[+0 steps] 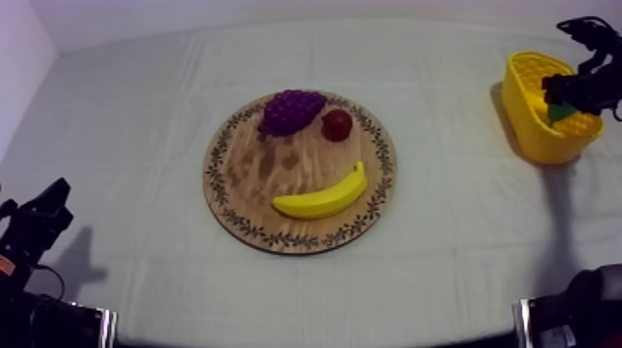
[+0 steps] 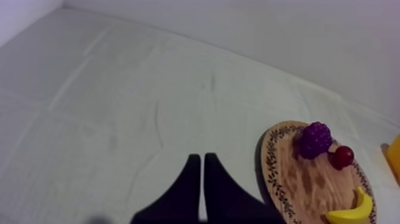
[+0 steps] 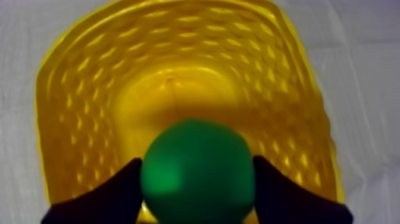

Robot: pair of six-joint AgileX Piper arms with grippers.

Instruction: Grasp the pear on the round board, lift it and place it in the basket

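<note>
Pear [image 3: 197, 179] is clamped between the right gripper's [image 3: 197, 159] black fingers, over the yellow basket [image 1: 531, 120] at upper right of the top view. Smooth green skin, reads round end-on; can't tell which way its long axis points. Basket walls are glossy, with a dimpled lattice. Left gripper [image 2: 199, 156] is closed on nothing, fingers together as a wedge.

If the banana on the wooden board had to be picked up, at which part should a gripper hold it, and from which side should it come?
Probably the thick middle of the banana, from straight above. It lies flat on the wooden board, so a grip across its narrow width should fit. The grapes and the small red fruit lie apart behind it, leaving room.
</note>
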